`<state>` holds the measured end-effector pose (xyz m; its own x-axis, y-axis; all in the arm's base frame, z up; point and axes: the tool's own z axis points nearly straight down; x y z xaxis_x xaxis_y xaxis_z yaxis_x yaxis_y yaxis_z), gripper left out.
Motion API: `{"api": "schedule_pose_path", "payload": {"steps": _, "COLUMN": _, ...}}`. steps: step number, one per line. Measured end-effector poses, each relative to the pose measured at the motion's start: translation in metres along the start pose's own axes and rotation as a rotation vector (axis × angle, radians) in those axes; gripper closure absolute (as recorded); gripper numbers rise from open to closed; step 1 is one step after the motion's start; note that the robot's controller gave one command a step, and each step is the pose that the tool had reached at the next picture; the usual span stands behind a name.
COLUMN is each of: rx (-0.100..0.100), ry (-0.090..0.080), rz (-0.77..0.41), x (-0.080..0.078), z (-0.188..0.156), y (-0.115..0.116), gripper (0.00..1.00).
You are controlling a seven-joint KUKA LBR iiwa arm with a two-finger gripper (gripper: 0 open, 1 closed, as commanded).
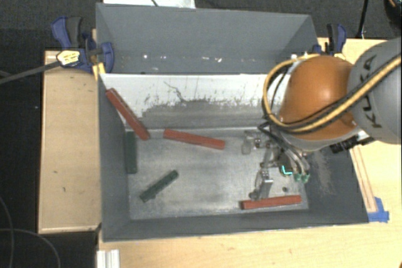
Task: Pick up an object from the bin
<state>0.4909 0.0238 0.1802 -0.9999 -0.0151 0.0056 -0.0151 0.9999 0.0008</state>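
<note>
1. Pincer (265, 185) down low near the floor of the grey bin (207, 41), hung beneath the orange wrist cover (314, 94) and reaching in from the view's right.
2. Width of its opening: cannot tell, with wrist hardware crowding over it. Nothing seen clamped in it.
3. Just under the pincer, on its front-wall side: a flat red bar (271, 201), lying lengthwise along that wall. Touching the pincer's tip or only close to it: unclear. Probably the thing to be picked, judging by nearness alone.
4. Pincer pointed almost straight down, likely because of the wall so close beside the bar, leaving little room for a slanted approach.
5. Well apart from the pincer, toward the view's left and somewhat toward the back: a second red bar (194, 139), flat on the floor.
6. Farther off the same way: a third red bar (127, 113), propped aslant against the left wall, and an upright-lying green bar (130, 152) tucked along that wall.
7. Between that wall and the pincer, loose and diagonal: a dark green bar (158, 186).
8. Not yet lifted. Thin, flat stock, so likely to need a grip across its narrow width.
</note>
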Motion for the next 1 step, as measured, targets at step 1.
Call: {"api": "schedule_pose_path", "payload": {"steps": 1, "rx": 0.001, "ry": -0.011, "rz": -0.139, "x": 0.0106, "z": 0.1113, "y": -0.0431, "gripper": 0.0}}
